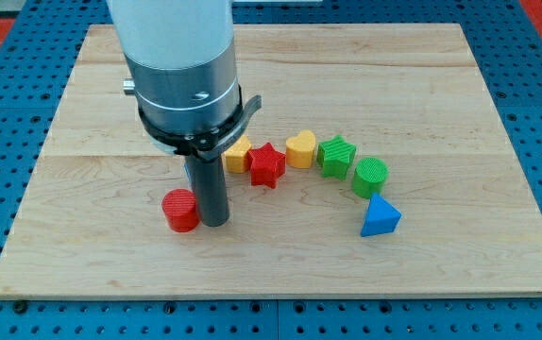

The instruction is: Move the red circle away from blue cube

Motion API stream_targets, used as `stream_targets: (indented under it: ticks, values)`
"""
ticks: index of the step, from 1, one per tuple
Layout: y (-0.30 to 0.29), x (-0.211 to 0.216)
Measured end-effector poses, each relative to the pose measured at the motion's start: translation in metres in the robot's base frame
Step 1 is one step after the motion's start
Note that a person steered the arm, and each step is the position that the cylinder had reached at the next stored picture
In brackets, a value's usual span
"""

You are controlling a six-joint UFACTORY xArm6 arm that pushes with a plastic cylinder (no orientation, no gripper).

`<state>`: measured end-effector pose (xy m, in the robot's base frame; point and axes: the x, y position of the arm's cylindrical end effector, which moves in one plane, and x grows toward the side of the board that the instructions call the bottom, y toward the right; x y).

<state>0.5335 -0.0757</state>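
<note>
My tip (215,223) rests on the bench (441,255), touching the red circle (180,210) on its right. A blue block (194,170) shows behind the rod, its shape hidden. Red star (266,165) stands nearby.

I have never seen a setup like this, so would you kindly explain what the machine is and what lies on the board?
There is one camera view, looking down at a wooden board. The big grey cylinder is my arm; it ends in a dark rod, with no gripper, so nothing is held. My tip rests right beside the red circle, on its right. A blue block peeks out behind the rod. Curving to the view's right lie a yellow block, red star, yellow heart, green star, green circle and blue triangle.
</note>
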Motion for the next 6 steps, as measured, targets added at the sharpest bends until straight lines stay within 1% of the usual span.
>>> stream_targets:
  ticks: [1,2,3,4,5,6]
  values:
    - [-0.051,0.0]
    - [-0.044,0.001]
    - [-0.018,0.001]
    - [-0.094,-0.021]
    - [-0.131,-0.017]
    - [-0.015,-0.014]
